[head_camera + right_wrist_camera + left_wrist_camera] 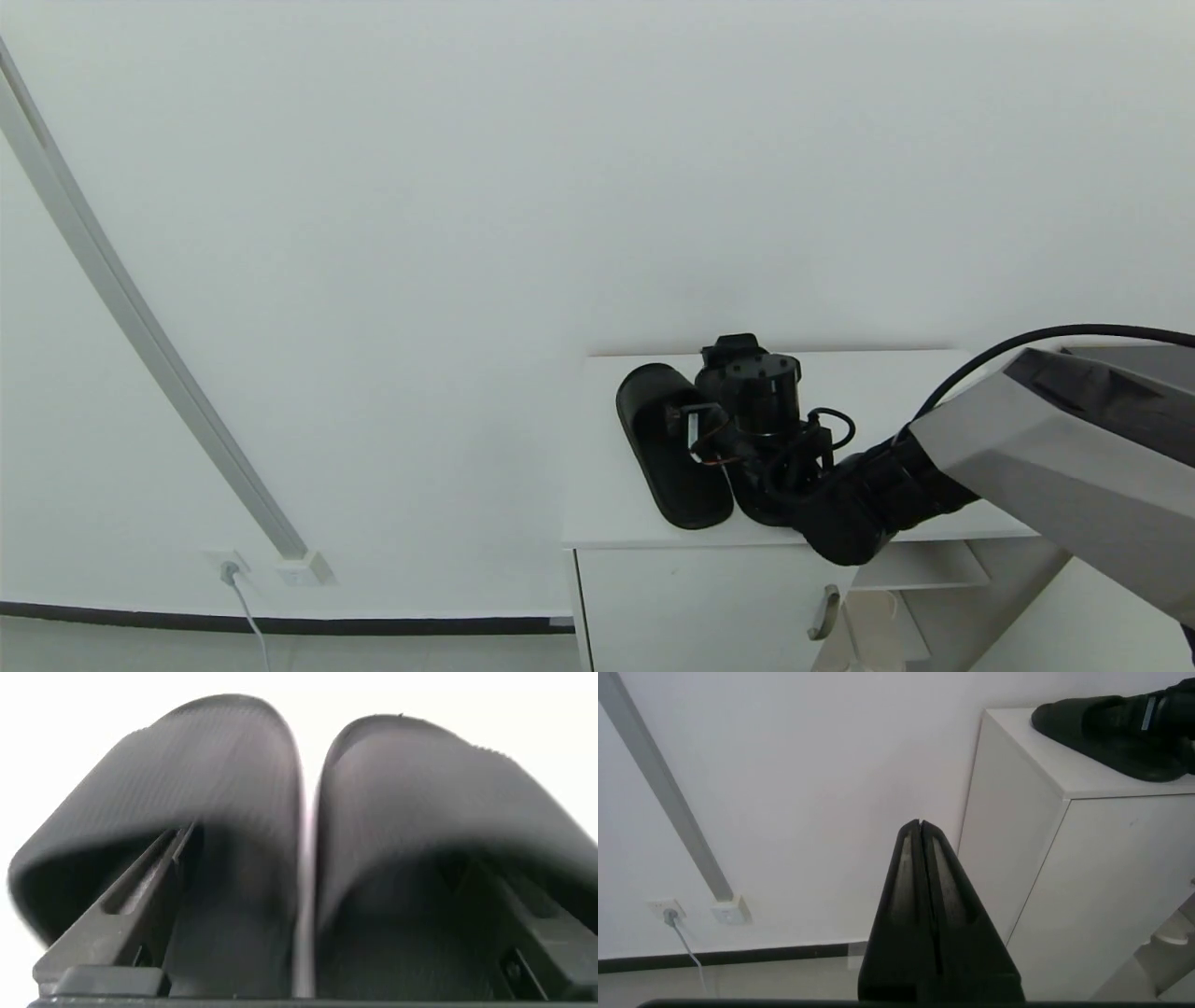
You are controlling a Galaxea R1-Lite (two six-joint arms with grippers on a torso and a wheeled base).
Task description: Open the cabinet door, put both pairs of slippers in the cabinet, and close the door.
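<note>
The left jaws press together near the white cabinet [1116,882]; black slippers [1106,723] lie on top.

Bright, flat and even across the wall [467,233] behind the cabinet [896,392]. Looks lit from above: brightest on the cabinet top, a shade duller on the front below it, with soft faint shading under the overhang. Crushes the slippers [667,448] on the cabinet top to near-solid black from the head camera. Blown out to pure white behind them from the right wrist, plus a pale sheen on the ribbed straps. Bends the straight trunking [140,313] left of the cabinet into a curve, classic wide-angle stuff.
</note>
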